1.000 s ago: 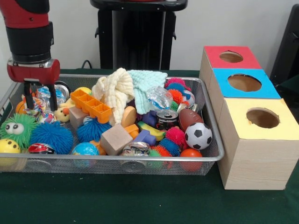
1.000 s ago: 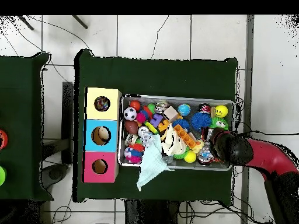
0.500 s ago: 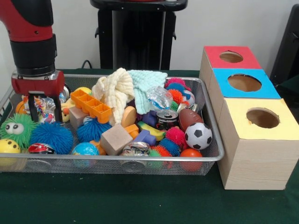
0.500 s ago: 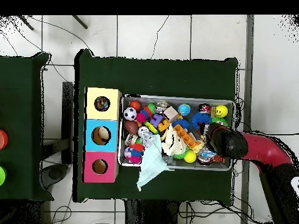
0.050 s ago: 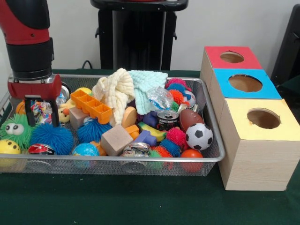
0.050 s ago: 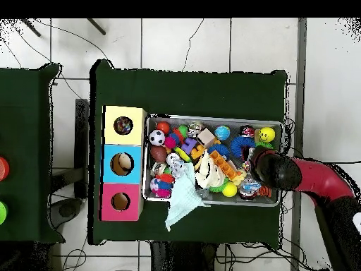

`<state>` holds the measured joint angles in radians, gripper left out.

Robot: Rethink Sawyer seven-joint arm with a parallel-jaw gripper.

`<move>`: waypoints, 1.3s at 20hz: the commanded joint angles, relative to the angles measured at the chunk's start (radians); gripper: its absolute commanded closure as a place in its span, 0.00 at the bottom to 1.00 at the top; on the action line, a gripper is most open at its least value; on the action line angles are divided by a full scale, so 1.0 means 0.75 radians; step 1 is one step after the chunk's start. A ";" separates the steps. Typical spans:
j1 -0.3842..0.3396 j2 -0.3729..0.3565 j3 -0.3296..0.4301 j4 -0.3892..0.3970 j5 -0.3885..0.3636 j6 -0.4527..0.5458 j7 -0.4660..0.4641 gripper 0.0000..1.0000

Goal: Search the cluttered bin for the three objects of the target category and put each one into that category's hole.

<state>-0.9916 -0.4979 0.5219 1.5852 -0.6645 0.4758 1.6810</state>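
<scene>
Having been lowered over the last second into the left end of the wire bin (image 5: pixel 213 154), the gripper (image 5: pixel 41 112) is held with jaws apart around a multicoloured knotted toy (image 5: pixel 40 110), so a grasp seems imminent, with the holed boxes (image 5: pixel 255 140) far right.

Wire mesh bin (image 5: pixel 213 140) on the green counter, heaped with clutter: soccer ball (image 5: pixel 198 136) and football (image 5: pixel 189 118) at the end nearest the boxes, spiky blue ball (image 5: pixel 48 137), wooden cube (image 5: pixel 116 139), orange tray (image 5: pixel 91 106), cream cloth (image 5: pixel 116 89). Beside it, touching in a row: red-topped box (image 5: pixel 232 56), blue-topped box (image 5: pixel 245 83), yellow-topped box (image 5: pixel 262 118), each with one round hole.
</scene>
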 commanded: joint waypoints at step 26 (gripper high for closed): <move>-0.141 -0.056 0.066 0.183 -0.138 0.127 -0.335 0.00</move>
<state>-1.1085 -0.5675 0.5448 1.6702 -0.6678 0.4758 1.6810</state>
